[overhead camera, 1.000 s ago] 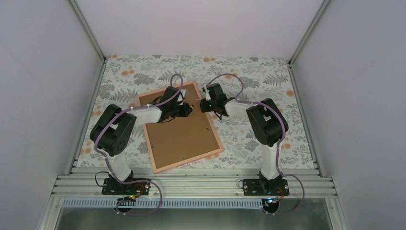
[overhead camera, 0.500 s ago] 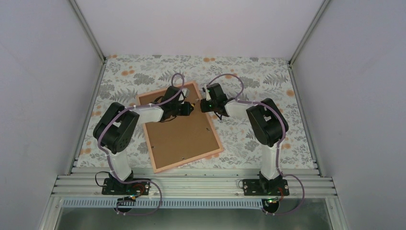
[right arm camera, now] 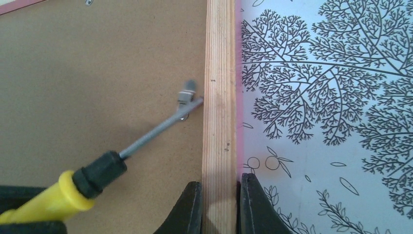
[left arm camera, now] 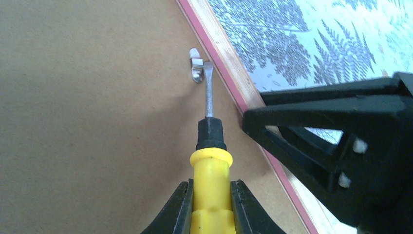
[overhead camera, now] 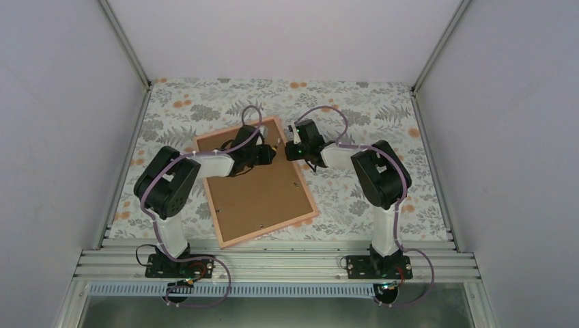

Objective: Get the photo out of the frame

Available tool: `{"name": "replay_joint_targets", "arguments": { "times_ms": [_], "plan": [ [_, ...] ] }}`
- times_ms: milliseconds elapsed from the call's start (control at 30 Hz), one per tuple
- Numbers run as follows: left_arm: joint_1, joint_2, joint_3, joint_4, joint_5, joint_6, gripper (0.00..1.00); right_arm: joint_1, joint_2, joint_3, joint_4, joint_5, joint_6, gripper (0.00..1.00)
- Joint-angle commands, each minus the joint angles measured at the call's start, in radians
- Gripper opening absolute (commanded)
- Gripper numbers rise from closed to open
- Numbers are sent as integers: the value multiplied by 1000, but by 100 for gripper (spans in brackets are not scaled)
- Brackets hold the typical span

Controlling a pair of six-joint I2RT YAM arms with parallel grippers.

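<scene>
Backing (left arm camera: 97,122) sits in place, so you are early: photo hidden beneath it, inside face-down frame (right arm camera: 218,73). Left gripper (left arm camera: 210,197) clamps screwdriver (left arm camera: 210,165), tip at clip (left arm camera: 196,68); right gripper (right arm camera: 219,197) pinches frame rail. Left: turn clips, lift backing, extract photo.

Before me, a yellow-handled screwdriver (left arm camera: 210,168) sets its flat tip against a small metal clip (left arm camera: 196,64) on the brown backing board (left arm camera: 87,122). My table (overhead camera: 355,109) wears a fern-and-flower print.
</scene>
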Motion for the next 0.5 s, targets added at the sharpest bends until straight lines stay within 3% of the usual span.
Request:
{"name": "replay_joint_targets", "arguments": {
  "times_ms": [0, 467],
  "plan": [
    [15, 22, -31, 39, -136, -78, 2, 4, 6, -42, -63, -74, 19, 4],
    [0, -26, -73, 42, -135, -110, 2, 4, 1, -45, -63, -68, 27, 4]
  ]
}}
